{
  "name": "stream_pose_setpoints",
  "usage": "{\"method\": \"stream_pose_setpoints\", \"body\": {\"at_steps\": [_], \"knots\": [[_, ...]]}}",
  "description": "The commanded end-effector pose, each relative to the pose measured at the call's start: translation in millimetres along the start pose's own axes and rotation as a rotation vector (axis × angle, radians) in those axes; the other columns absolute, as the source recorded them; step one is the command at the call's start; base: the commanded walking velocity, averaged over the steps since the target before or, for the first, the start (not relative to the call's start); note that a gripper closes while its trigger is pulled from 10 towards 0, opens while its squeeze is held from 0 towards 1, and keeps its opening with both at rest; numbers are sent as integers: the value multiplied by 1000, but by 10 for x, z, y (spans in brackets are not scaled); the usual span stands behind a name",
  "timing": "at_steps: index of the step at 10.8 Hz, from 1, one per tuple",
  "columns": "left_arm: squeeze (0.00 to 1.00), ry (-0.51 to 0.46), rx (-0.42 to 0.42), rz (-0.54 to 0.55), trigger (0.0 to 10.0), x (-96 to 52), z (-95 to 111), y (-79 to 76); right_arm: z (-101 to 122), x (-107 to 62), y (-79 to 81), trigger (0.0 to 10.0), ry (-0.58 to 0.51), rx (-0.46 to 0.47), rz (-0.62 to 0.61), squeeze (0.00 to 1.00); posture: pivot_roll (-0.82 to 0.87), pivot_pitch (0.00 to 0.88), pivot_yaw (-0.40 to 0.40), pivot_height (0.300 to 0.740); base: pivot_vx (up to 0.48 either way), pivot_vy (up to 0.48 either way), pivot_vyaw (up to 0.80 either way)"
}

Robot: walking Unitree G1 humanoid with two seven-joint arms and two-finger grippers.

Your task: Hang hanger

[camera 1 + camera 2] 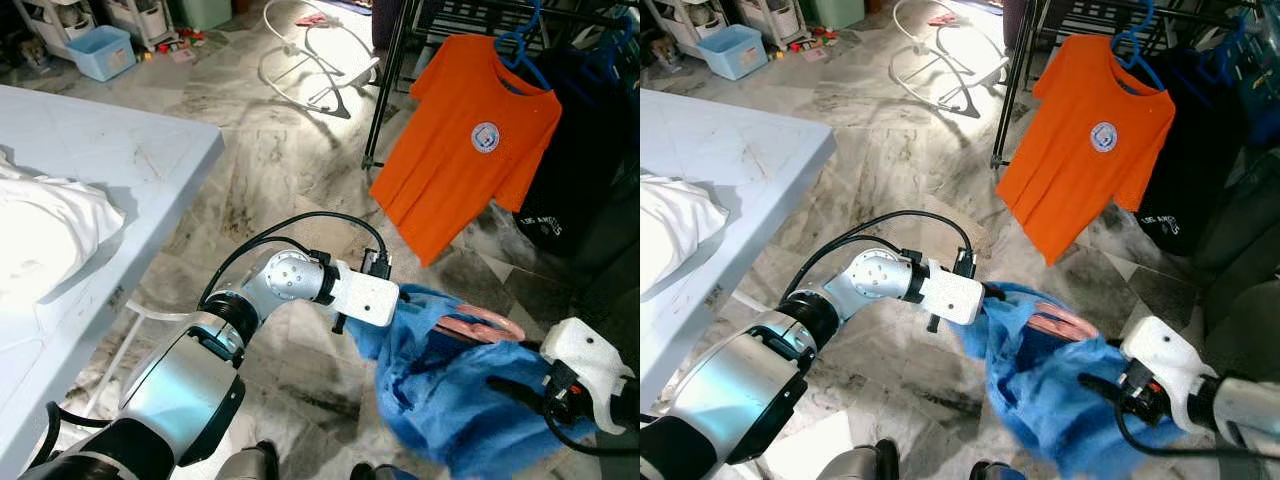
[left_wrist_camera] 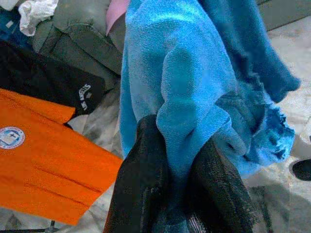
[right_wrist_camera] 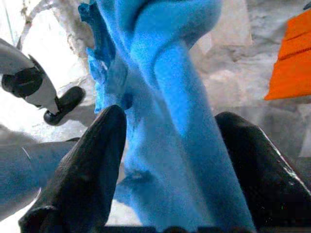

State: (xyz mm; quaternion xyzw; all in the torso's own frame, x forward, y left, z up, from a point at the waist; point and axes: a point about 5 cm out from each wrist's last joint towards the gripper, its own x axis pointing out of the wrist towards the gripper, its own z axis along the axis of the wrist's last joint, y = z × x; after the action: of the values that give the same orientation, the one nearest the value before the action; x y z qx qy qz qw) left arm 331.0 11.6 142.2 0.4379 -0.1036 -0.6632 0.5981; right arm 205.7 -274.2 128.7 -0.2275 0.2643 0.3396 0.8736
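Marbled grey floor [image 1: 270,160], sunlit at the far end, with a pale blue worktop [image 1: 120,150] on the robot's left carrying a white cloth [image 1: 45,235]. Item: blue garment [image 1: 450,400], bunched, held low in front of the robot between both arms, off the floor. Item: pink hanger [image 1: 480,325], partly showing at the top of the blue garment, the rest hidden in the folds. Left claw [image 2: 177,189]: fingers pressed together on a fold of the blue garment. Right claw [image 3: 170,179]: fingers set either side of a thick roll of the same cloth, gripping it. Item: dark clothes rack [image 1: 400,60], ahead and to the right, bearing an orange T-shirt [image 1: 460,140] on a blue hanger [image 1: 525,50], with a black garment [image 1: 585,150] just beside it. Item: light blue bin [image 1: 102,50], far left, by shelving. Item: white tubular frame [image 1: 315,65] on the floor, right beside the rack.
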Motion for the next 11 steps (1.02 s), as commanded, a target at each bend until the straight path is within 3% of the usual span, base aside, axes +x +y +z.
{"method": "stream_pose_setpoints", "body": {"at_steps": [1,4,5,6,7,8,9,10,11], "knots": [[0,-45,48,2,0,34,98,51,-32,5,9,0,24,4,30,0,10,158,-40,740,0,0,0],[0,-30,37,26,0,50,64,11,68,28,-59,0,-26,-7,-14,0,7,155,-39,740,0,0,0],[0,-26,32,41,706,50,57,14,56,36,-42,0,-30,-4,-19,0,4,154,-40,740,0,0,0],[0,-20,38,54,235,49,55,25,48,28,-26,0,-35,2,-29,0,1,153,-40,740,0,0,0],[0,2,51,59,431,42,37,29,21,-20,-37,0,-34,8,-56,0,-2,153,-41,740,0,0,0],[0,7,51,61,1608,39,29,27,24,-30,-42,0,-36,10,-61,0,-2,153,-41,740,0,0,0],[298,24,56,56,10000,37,8,12,32,-40,-42,0,-42,15,-68,0,-4,150,-41,740,0,0,0],[490,24,57,68,10000,41,7,9,30,-38,-37,0,-48,21,-79,0,-3,146,-42,740,0,0,0],[467,28,64,81,9020,42,6,15,34,-26,-26,0,-56,26,-82,0,-3,146,-42,740,0,0,0]]}}
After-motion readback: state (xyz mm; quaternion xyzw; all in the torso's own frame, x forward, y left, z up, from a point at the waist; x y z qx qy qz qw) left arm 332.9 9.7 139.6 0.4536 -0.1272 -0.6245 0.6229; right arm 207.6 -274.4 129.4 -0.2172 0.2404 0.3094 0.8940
